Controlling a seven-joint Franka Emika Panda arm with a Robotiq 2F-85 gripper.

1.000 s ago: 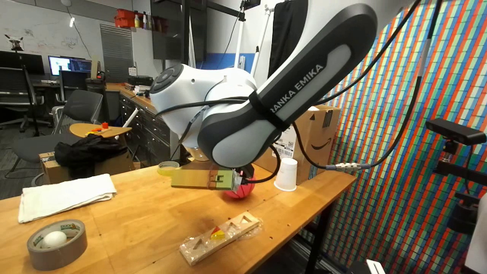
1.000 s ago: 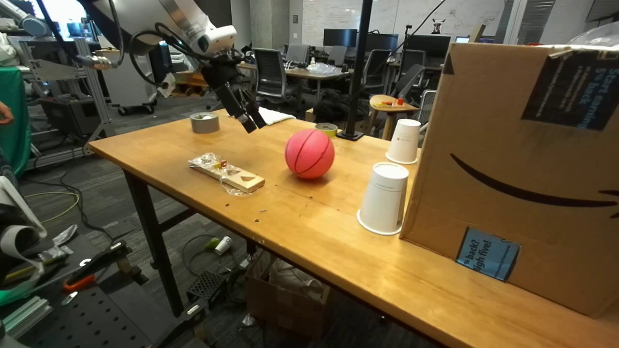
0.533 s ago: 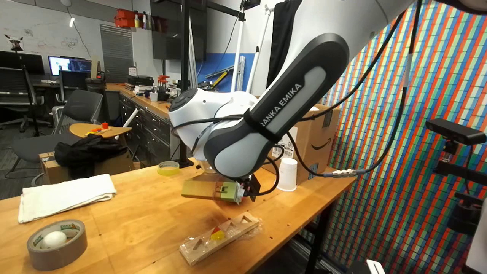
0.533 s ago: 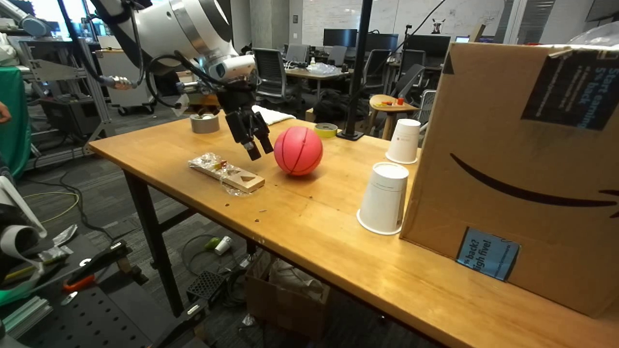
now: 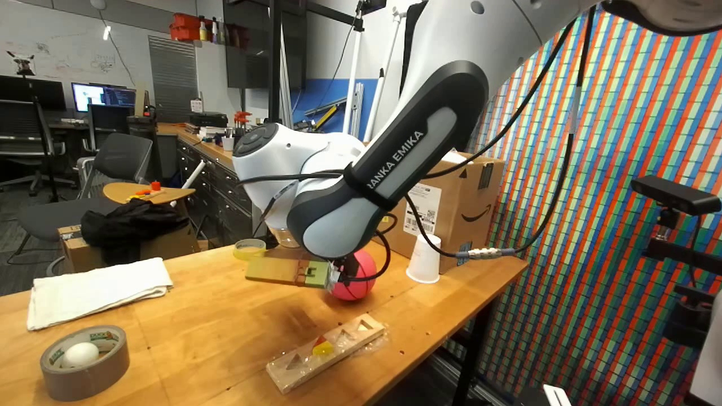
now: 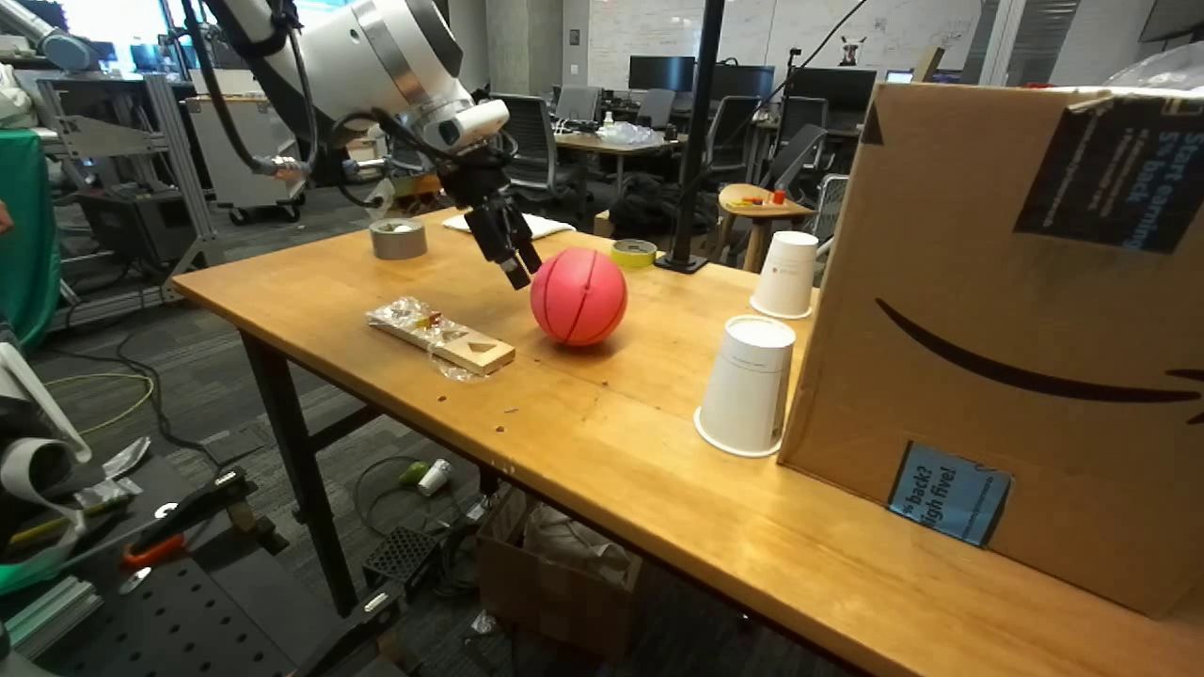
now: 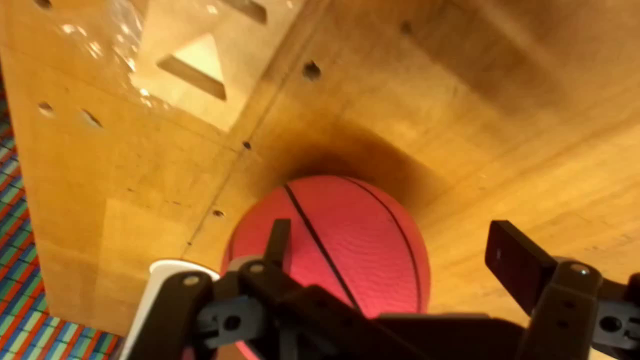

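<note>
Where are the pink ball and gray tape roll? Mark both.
Pink ball (image 6: 579,297), in an exterior view: middle of its visible side.
Gray tape roll (image 5: 90,380), in an exterior view: outer wall.

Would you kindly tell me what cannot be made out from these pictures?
Wrist view: part of the ball is hidden behind the gripper.
Wrist view: the wrapped wooden board is cut off by the top edge.
In an exterior view, the arm hides much of the gripper.
In an exterior view, the mark on the farther cup is too small to read.
In every view, their outlines meet, so whether gripper and ball touch is unclear.
</note>
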